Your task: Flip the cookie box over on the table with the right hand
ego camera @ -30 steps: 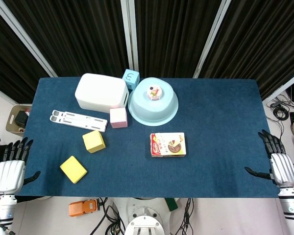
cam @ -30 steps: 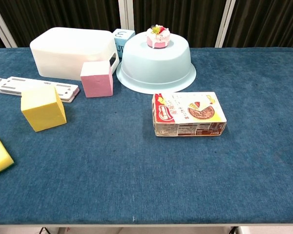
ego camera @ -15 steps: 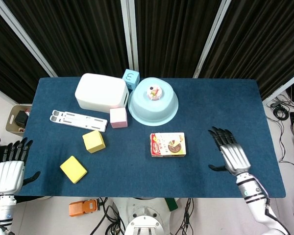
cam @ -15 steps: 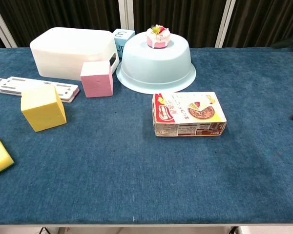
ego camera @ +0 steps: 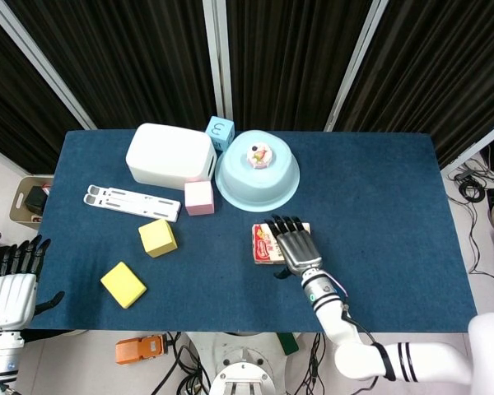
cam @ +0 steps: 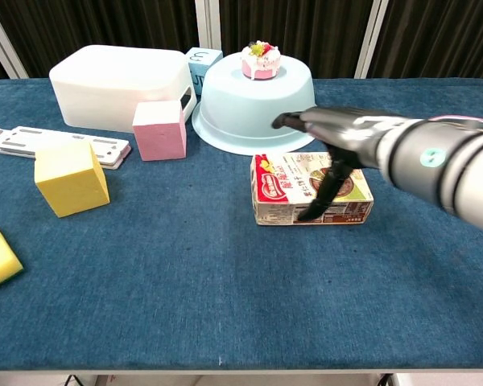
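The cookie box (ego camera: 263, 244) lies flat, picture side up, in the middle of the blue table, just in front of the upturned bowl. My right hand (ego camera: 293, 243) is spread flat over the box's right half, fingers pointing toward the bowl. In the chest view the right hand (cam: 342, 133) hovers above the cookie box (cam: 280, 190), and its thumb (cam: 325, 190) hangs down across the box's top and front face. Nothing is gripped. My left hand (ego camera: 12, 290) stays open off the table's front left corner.
A light blue upturned bowl (ego camera: 258, 183) with a small cake (ego camera: 259, 155) on it stands just behind the box. A white container (ego camera: 170, 155), blue cube (ego camera: 221, 130), pink cube (ego camera: 199, 197), white folding stand (ego camera: 132, 202) and two yellow blocks (ego camera: 157, 237) (ego camera: 123, 284) fill the left.
My right hand has swept left from the table's right edge to directly over the cookie box. The box has not moved. The left hand has dropped slightly.
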`<control>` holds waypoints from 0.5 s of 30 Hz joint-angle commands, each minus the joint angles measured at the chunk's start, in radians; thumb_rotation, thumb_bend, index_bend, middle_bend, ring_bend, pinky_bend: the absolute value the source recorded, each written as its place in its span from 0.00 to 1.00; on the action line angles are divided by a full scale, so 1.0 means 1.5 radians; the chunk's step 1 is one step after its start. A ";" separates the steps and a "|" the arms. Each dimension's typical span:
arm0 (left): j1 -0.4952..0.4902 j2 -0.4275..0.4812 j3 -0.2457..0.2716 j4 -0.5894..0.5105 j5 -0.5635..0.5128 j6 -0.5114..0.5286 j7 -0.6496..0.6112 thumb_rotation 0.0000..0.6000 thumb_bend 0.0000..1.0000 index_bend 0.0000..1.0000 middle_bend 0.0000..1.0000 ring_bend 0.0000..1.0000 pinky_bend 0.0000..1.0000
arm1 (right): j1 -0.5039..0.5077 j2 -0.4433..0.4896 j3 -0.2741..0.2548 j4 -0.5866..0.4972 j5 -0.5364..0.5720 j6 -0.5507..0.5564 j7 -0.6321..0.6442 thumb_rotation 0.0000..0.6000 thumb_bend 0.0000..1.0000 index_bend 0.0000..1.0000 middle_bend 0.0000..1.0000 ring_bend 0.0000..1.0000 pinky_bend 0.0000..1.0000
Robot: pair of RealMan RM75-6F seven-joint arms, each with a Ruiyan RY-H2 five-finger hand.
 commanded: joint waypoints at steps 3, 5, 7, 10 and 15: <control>-0.002 -0.001 0.000 0.001 0.000 -0.004 0.001 1.00 0.13 0.00 0.00 0.00 0.00 | 0.065 -0.058 0.034 0.060 0.090 0.025 -0.051 1.00 0.06 0.00 0.00 0.00 0.00; -0.002 -0.001 0.000 0.000 0.000 -0.005 0.002 1.00 0.13 0.00 0.00 0.00 0.00 | 0.084 -0.072 0.043 0.081 0.122 0.025 -0.062 1.00 0.06 0.00 0.00 0.00 0.00; -0.002 0.000 0.000 0.000 0.000 -0.005 0.003 1.00 0.13 0.00 0.00 0.00 0.00 | 0.100 -0.082 0.049 0.099 0.146 0.027 -0.072 1.00 0.06 0.00 0.00 0.00 0.00; -0.003 0.001 0.000 -0.001 -0.002 -0.007 0.004 1.00 0.13 0.00 0.00 0.00 0.00 | 0.123 -0.098 0.055 0.126 0.173 0.031 -0.084 1.00 0.06 0.00 0.00 0.00 0.00; -0.004 0.002 -0.001 -0.003 -0.006 -0.013 0.006 1.00 0.13 0.00 0.00 0.00 0.00 | 0.156 -0.117 0.063 0.161 0.223 0.038 -0.110 1.00 0.06 0.00 0.03 0.00 0.00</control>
